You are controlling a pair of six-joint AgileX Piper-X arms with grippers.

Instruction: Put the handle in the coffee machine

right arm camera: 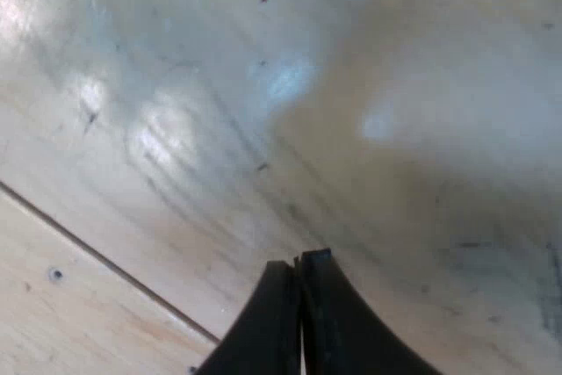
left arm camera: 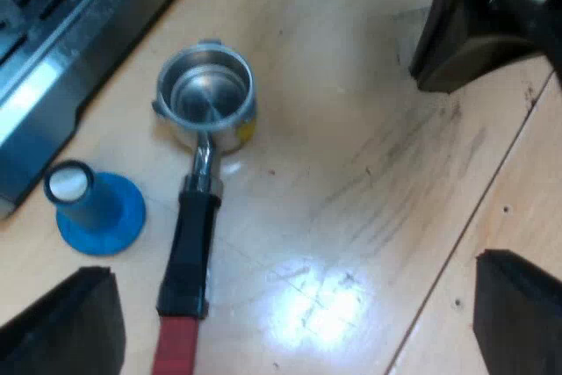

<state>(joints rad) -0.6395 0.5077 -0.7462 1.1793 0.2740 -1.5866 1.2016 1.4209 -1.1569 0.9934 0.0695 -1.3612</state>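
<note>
The metal holder (left arm camera: 205, 97) lies loose on the wooden table, its empty basket facing up beside the espresso machine's base (left arm camera: 53, 50). Its dark handle (left arm camera: 191, 252) runs away from the basket and ends in red (left arm camera: 176, 346). My left gripper (left arm camera: 290, 322) hangs above the table, open, its two black fingers (left arm camera: 66, 327) wide apart, the handle's red end lying between them and close to one. In the right wrist view my right gripper (right arm camera: 297, 271) is shut with nothing in it, fingertips pressed together just over bare wood.
A blue tamper (left arm camera: 95, 206) stands on the table between the holder's handle and the machine. My right gripper hangs above the table beyond the holder. Seams (right arm camera: 105, 261) run across the wooden table top.
</note>
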